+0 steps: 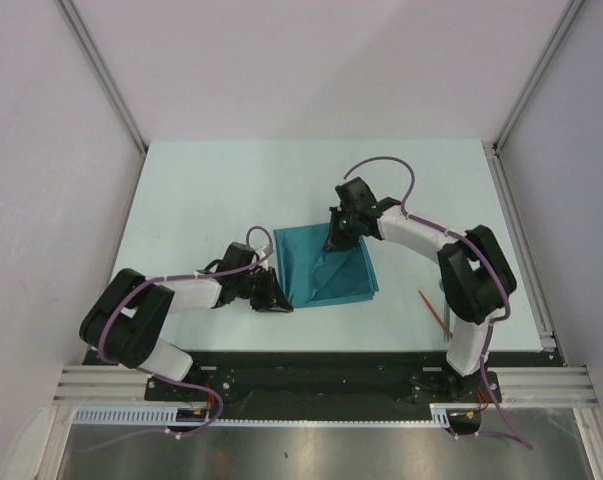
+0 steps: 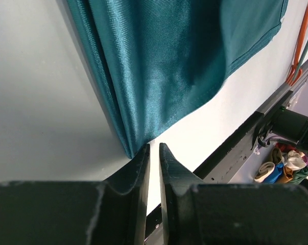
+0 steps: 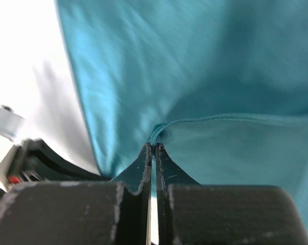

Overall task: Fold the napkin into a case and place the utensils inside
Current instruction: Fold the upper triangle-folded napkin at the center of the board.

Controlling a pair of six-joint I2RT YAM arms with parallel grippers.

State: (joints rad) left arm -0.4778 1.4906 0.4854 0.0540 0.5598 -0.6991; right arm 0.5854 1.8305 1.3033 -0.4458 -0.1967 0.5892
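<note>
Pale table (image 1: 201, 190) between white walls (image 1: 41, 150) carries the left arm (image 1: 181, 295), folded sharply at the elbow and stretched low toward the right. Its left gripper (image 2: 154, 149) is tilted about halfway between level and straight down, its jaws parted by a thin, empty slit, and the near corner of the teal napkin (image 1: 316, 270) lies just ahead of the tips and slightly to their left. The right arm (image 1: 421, 235) rises from its base, bends at a high elbow and slopes down leftward. The right gripper (image 3: 153, 148) has its jaws closed on a loose corner of the napkin's top layer, with cloth spreading ahead of them on both sides, while the orange-red utensil (image 1: 431, 308) lies well apart from both pairs of jaws, beside that arm's base.
</note>
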